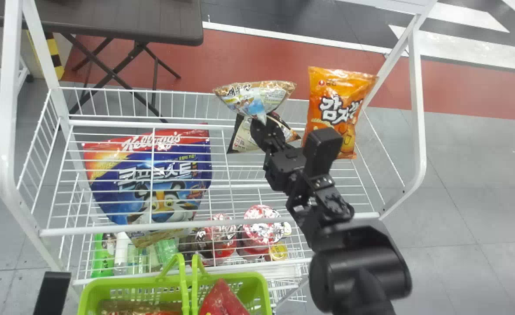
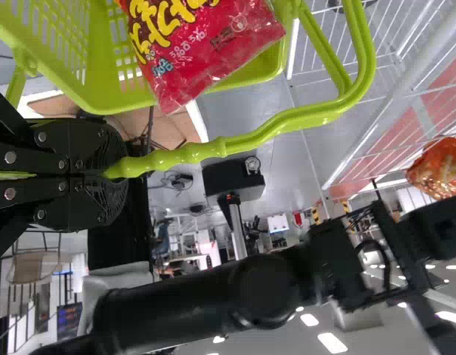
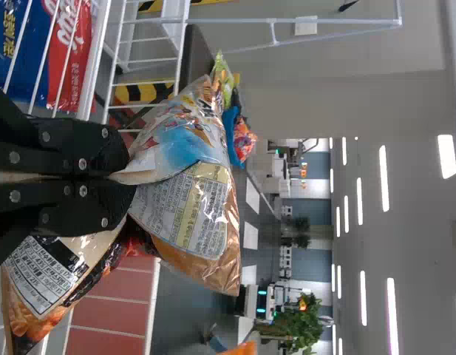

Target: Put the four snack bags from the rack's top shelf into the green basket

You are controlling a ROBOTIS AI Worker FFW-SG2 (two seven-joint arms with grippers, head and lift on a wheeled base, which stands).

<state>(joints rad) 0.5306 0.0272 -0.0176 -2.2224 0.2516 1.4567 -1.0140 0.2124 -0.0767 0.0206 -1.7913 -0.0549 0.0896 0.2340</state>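
Fig. Clearance around my right gripper (image 1: 264, 124) at the white rack (image 1: 8, 96).
Between the large blue bag (image 1: 152, 188) and my right arm (image 1: 358, 267), I have an open lane over the front rail (image 1: 109, 228) toward the green basket (image 1: 235, 276). The orange bag (image 1: 334, 103) stands close on the gripper's right; a dark bag (image 1: 240, 138) sits just below. Raised green handles (image 1: 183, 284) cross the basket's mouth, narrowing the entry from above.

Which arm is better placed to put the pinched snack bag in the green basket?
Right, I'd judge: the right fingers pinch the snack bag, while the left fingers grip the green basket's handle.
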